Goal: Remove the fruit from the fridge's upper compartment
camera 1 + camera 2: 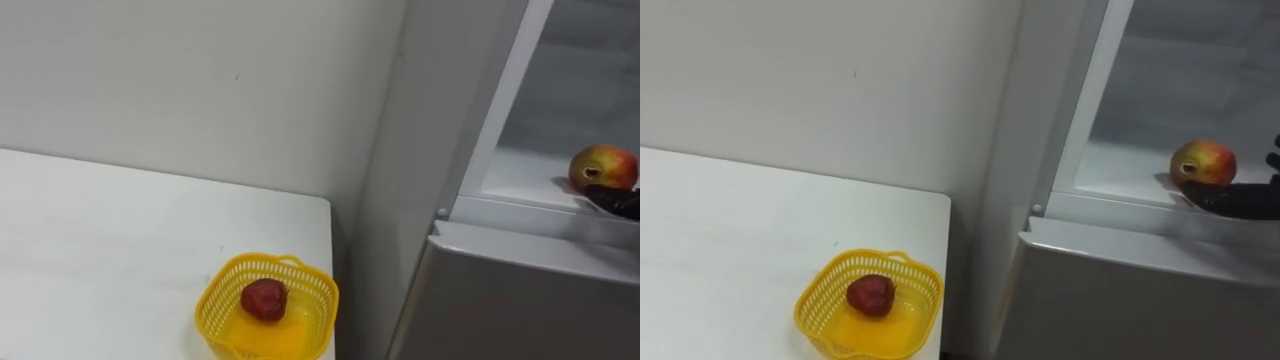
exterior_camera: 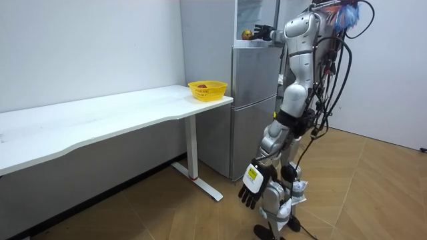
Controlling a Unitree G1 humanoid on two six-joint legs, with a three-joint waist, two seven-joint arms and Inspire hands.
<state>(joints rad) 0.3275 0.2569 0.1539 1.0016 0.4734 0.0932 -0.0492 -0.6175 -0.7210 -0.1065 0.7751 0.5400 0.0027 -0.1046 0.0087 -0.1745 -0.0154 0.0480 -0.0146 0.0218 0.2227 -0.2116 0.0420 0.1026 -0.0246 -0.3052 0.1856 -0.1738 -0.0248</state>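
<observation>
The fruit (image 1: 603, 167) sits on the upper fridge shelf (image 1: 520, 180) at 3 o'clock, with the right hand (image 1: 617, 202) open at its 5 o'clock, not yet around it. Straight fingers could nudge it so it rolls off the shelf lip; the left hand (image 2: 255, 189) hangs open

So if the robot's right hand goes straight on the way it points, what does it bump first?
Most likely the apple on the upper fridge shelf. The right hand reaches in from the right, low beside it and very near. Whether it already touches is hard to tell.
</observation>
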